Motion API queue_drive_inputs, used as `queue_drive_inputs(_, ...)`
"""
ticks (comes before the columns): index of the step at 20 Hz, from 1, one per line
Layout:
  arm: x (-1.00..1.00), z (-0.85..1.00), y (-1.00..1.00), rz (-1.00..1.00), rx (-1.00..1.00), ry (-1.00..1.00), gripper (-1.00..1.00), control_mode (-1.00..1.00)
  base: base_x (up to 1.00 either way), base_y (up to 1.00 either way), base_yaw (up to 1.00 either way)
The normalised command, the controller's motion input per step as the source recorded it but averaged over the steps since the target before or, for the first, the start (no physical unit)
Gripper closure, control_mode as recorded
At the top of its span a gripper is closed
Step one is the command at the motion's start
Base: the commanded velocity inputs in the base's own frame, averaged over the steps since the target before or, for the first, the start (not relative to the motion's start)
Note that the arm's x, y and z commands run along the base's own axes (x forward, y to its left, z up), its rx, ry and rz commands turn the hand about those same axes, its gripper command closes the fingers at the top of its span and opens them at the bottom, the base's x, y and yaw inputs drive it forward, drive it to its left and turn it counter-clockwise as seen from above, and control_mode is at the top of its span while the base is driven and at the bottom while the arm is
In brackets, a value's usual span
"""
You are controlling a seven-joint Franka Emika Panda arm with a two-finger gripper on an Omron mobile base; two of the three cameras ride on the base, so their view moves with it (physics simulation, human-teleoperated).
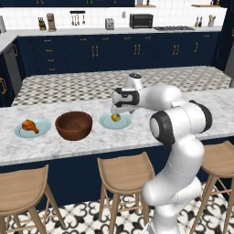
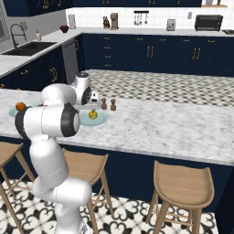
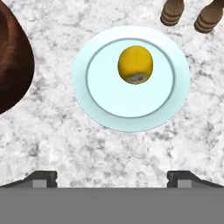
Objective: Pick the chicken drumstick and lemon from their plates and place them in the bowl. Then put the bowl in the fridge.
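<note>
While the lemon (image 3: 135,64) lies on its pale blue-green plate (image 3: 131,116) and the chicken drumstick (image 1: 30,125) lies on the other plate (image 1: 33,132) at the far end of the marble counter (image 1: 137,135), the wooden bowl (image 1: 73,125) between them looks empty, so by my reading nothing of the task is done: both foods, and then the trip to the fridge, are left. Above the lemon's plate hangs the gripper (image 3: 112,177), its jaws spread wide apart, holding nothing and touching nothing; the lemon sits ahead of the fingertips. Two small wooden shakers (image 3: 189,13) stand just beyond that plate.
</note>
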Motion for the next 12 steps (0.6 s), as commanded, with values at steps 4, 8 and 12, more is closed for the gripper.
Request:
queue_drive_inputs(4, 0.63, -0.31, 0.0, 0.0, 0.0, -0.04, -1.0, -1.0, 0.0, 0.0, 0.0)
queue_drive_inputs(8, 0.62, -0.29, 0.02, 0.0, 0.0, -0.01, -1.0, -1.0, 0.0, 0.0, 0.0)
queue_drive_inputs(12, 0.53, -0.22, 0.08, 0.0, 0.0, 0.0, -1.0, -1.0, 0.0, 0.0, 0.0)
